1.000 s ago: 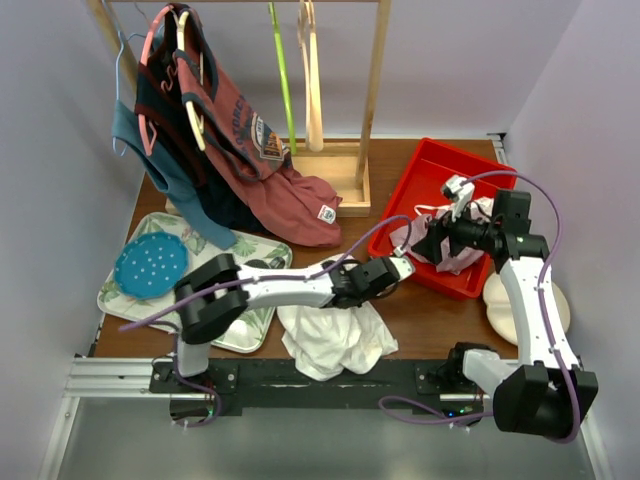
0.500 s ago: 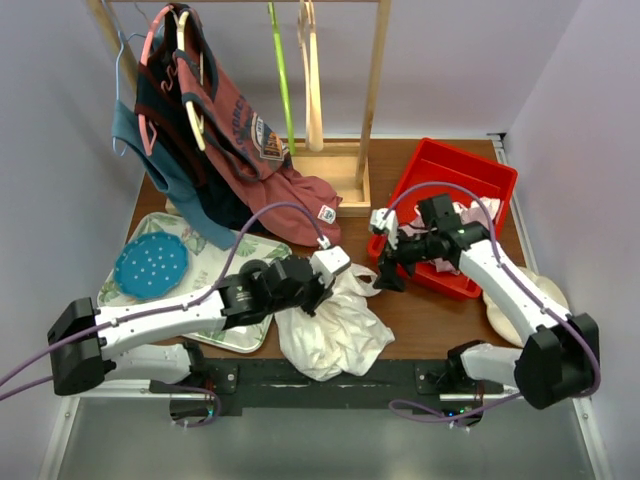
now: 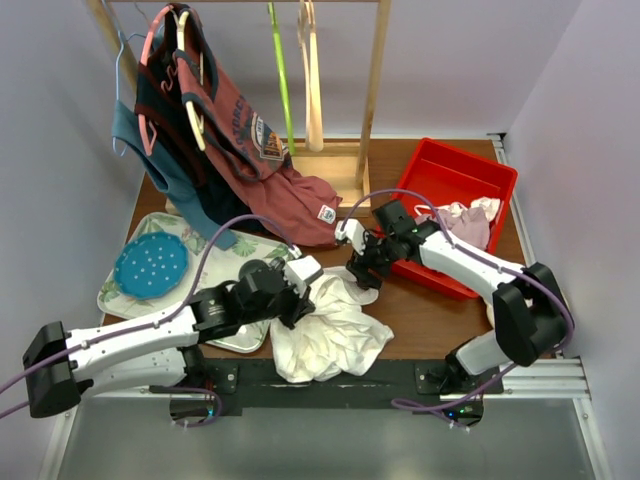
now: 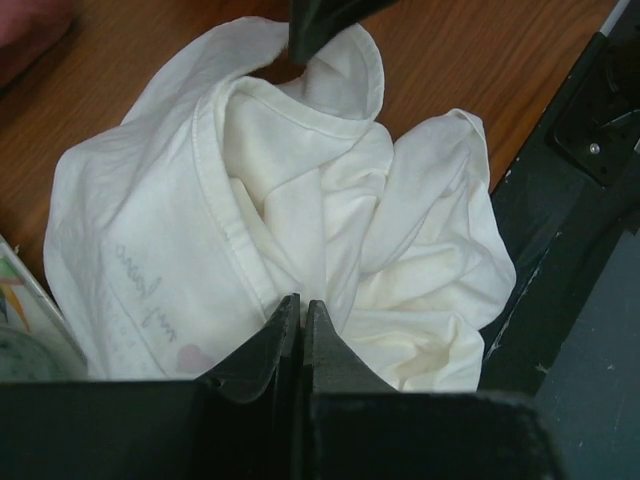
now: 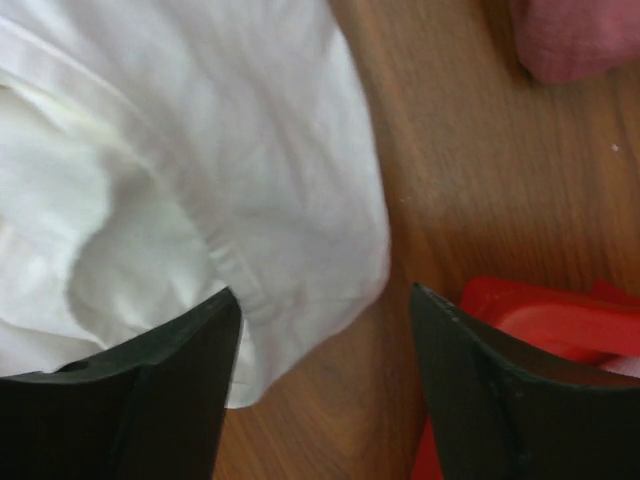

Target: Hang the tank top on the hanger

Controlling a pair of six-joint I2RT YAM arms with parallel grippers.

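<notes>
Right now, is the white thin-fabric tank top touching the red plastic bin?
Apart. The right wrist view shows bare wooden tabletop between the white tank top and the red bin.

Soft, even light with faint shadows; the tank top [image 5: 150, 120] looks washed-out and slightly blurred in wrist views.

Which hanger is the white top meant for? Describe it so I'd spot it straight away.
Look at the wooden rack at the back. Between the faded-red shirt and a cream hanger hangs the green hanger, seen edge-on. It is the only lime-green one, slim as a stripe.
</notes>
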